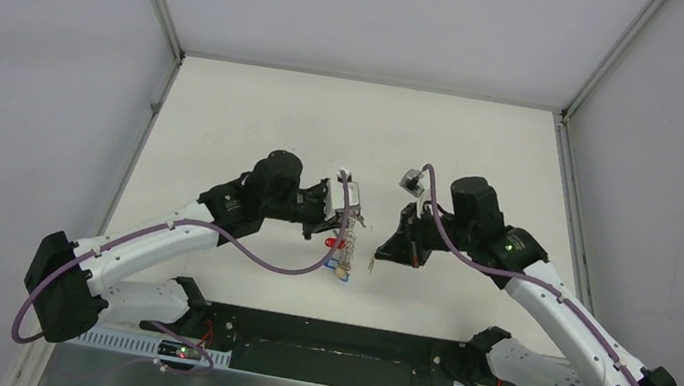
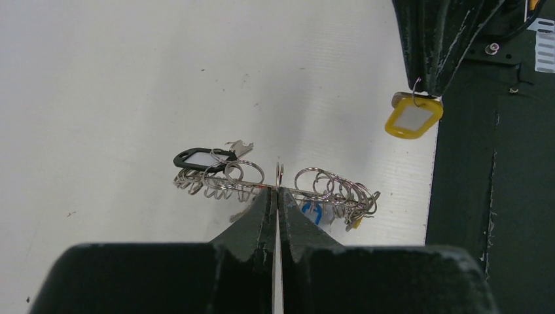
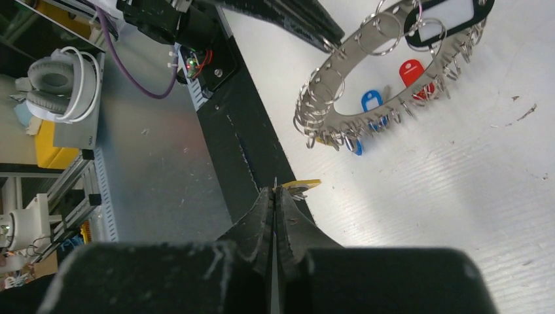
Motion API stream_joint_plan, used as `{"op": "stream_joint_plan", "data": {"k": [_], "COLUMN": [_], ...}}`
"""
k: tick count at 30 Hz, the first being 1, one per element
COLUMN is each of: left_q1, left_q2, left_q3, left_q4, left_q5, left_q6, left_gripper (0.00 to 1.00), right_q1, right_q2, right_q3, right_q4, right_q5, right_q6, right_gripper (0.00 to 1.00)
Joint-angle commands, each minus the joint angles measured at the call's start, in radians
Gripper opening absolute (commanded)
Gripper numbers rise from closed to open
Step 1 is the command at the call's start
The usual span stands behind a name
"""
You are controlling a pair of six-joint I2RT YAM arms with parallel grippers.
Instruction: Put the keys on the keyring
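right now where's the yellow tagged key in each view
top external: yellow-tagged key just right of centre, below the right gripper tip
left wrist: yellow-tagged key upper right, hanging from the right gripper
right wrist: yellow-tagged key low centre, at the shut fingertips
shared landmark: the keyring, near it in every view

Item 1: keyring (image 2: 229,183), mid-table (image 1: 257,121), pinched in my left gripper (image 2: 279,191); keys (image 3: 370,103) hang on it, above the surface.
Item 2: single key (image 2: 413,119), pinched in my right gripper (image 3: 275,191), just right of the keyring, not touching it.
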Motion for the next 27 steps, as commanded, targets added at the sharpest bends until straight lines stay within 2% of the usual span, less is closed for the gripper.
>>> {"op": "stream_joint_plan", "data": {"k": [1,7,11,17,27], "left_q1": [-0.032,-0.061,-0.07,-0.084,-0.093], "left_q2": [-0.027,-0.034,-0.044,-0.05,-0.056], "left_q3": [0.005,-0.008,-0.016,-0.022,-0.015], "left_q4": [0.101,0.109,0.112,0.112,0.111], "left_q5": [-0.031,-0.042,-0.031,-0.007,-0.004], "left_q6": [0.046,0.03,0.014,-0.021,-0.045], "left_gripper": [0.0,0.0,0.0,0.0,0.0], "right_q1": [-0.003,-0.002,0.018,0.061,0.121], "right_q2": [0.043,0.077,0.083,0.115,0.158], "right_q3": [0.077,0.091,0.111,0.151,0.168], "right_q4": [0.06,0.106,0.102,0.06,0.069], "right_q5": [-0.052,-0.083,-0.099,-0.035,0.085], "right_q6": [0.079,0.109,0.06,-0.007,-0.014], "right_gripper": [0.0,0.0,0.0,0.0,0.0]}}
